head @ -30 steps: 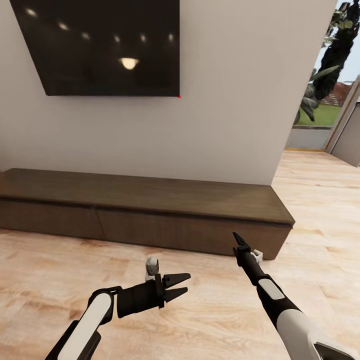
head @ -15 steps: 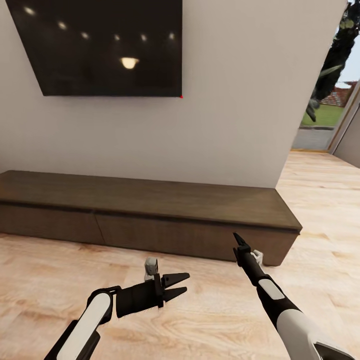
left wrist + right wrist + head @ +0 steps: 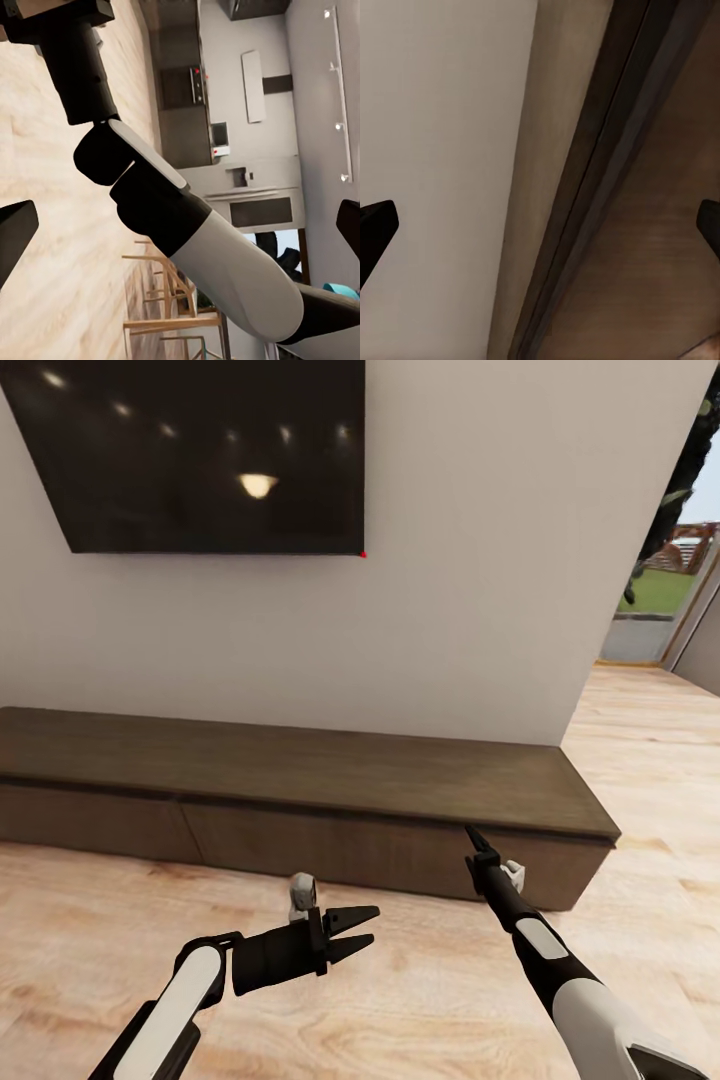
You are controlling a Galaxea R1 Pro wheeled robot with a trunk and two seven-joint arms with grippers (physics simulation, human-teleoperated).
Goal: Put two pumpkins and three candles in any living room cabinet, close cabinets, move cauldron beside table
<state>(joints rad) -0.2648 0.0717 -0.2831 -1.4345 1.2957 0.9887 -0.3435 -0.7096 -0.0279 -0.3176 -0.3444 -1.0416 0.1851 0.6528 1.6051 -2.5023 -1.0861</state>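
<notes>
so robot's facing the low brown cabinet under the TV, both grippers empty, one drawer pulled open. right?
Not quite: no drawer is open. In the head view the cabinet shows flat, flush fronts along its whole visible length, all shut. The rest holds: it sits under the TV, and the left gripper and right gripper both carry nothing.

A long, low cabinet (image 3: 300, 790) of dark brown wood is seen against the pale wall, resting on the light wooden floor. Its flat, handleless drawer fronts are all shut flush, and its top is bare.
</notes>
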